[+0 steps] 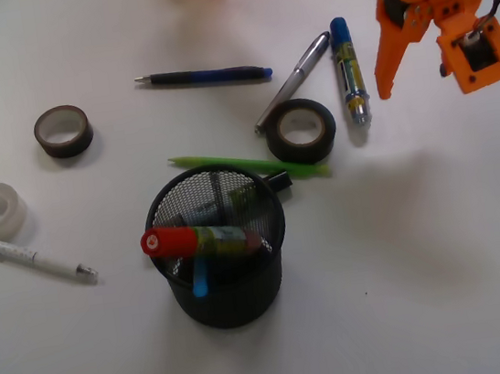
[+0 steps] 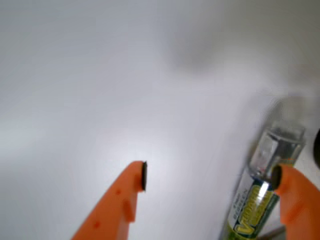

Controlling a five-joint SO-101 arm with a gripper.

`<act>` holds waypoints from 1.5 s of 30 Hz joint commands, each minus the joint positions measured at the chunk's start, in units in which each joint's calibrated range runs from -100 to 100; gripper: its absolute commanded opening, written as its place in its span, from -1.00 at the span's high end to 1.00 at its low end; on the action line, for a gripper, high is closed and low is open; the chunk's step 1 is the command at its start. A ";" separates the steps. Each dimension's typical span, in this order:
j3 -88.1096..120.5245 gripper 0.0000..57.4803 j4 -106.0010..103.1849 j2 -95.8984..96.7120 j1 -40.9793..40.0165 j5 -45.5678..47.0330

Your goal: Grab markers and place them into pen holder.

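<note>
A black tape roll [image 1: 301,130] and silver pen [image 1: 292,81] flank the blue-capped marker [image 1: 348,70] — the orange gripper [image 1: 419,72] hovers beside it, fingers spread.

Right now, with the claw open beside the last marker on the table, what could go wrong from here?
The claw sits off-centre: one finger overlaps the blue marker, so closing may push or roll it away. The silver pen and tape roll lie close and might get bumped. The red marker lies across the pen holder, which may block the drop.
</note>
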 commanded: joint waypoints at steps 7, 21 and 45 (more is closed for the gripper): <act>7.86 0.02 0.95 -1.11 0.44 -6.25; 15.47 0.02 0.95 -10.46 2.24 -6.25; 81.77 0.04 -18.48 -53.63 3.28 -10.45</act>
